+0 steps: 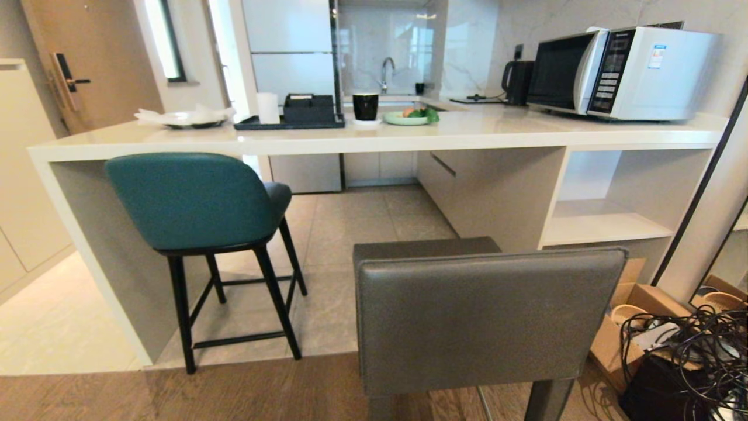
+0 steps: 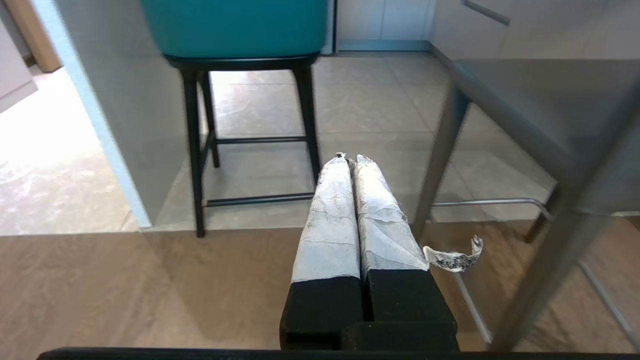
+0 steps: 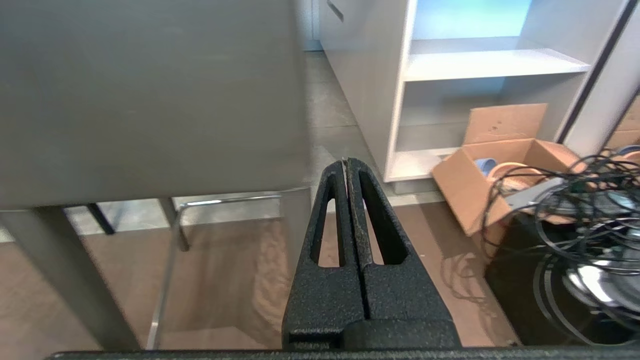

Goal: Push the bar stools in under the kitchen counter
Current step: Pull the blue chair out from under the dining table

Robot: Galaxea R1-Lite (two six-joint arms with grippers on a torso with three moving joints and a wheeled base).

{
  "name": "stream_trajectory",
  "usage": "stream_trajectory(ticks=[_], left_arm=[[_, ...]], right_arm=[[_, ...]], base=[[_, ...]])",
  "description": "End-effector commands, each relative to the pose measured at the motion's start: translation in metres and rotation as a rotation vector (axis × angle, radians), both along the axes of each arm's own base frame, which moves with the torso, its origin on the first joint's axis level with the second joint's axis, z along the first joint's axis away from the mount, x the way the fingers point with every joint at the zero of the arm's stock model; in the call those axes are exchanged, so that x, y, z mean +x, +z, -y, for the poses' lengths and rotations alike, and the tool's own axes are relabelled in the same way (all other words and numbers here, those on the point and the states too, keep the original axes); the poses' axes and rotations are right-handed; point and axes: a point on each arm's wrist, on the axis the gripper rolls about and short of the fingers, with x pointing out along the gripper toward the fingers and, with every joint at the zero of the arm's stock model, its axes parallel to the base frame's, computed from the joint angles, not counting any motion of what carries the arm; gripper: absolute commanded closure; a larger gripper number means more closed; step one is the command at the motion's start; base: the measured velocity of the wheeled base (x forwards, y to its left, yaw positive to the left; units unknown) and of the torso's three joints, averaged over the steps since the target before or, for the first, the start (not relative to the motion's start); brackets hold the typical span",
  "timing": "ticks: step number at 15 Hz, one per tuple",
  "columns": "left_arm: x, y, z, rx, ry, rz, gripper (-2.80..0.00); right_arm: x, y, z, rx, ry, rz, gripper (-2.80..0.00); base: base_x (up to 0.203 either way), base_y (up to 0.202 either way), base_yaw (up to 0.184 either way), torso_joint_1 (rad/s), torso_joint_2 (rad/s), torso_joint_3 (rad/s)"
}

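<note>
Nothing was pushed yet. The left gripper [image 2: 350, 159] and right gripper [image 3: 346, 161], both closed and empty, hung short of the grey stool [image 1: 488, 316]; the teal stool [image 1: 190, 199] stood beyond, near the counter [image 1: 467, 133].

1. Left gripper [image 2: 350, 159]: two fingers [image 2: 330, 215] wrapped in cracked, wrinkled white tape, on black blocks at their base; a loose curl of tape sticks out beside one
2. Right gripper [image 3: 346, 162]: bare, rough black fingers [image 3: 332, 210], each with a long tapering slot

No legible text; microwave [image 1: 625, 73] label perhaps unreadable.
</note>
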Motion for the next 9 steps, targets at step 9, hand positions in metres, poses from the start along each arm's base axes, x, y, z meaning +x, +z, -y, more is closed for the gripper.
stream_trajectory(ticks=[9], left_arm=[[0.0001,0.0002,0.0,-0.001,0.001,0.0,0.0]], right_arm=[[0.0001,-0.0001,0.0,0.0,0.0,-0.001,0.0]], base=[[0.0,0.197,-0.001,0.003,0.0,0.003]])
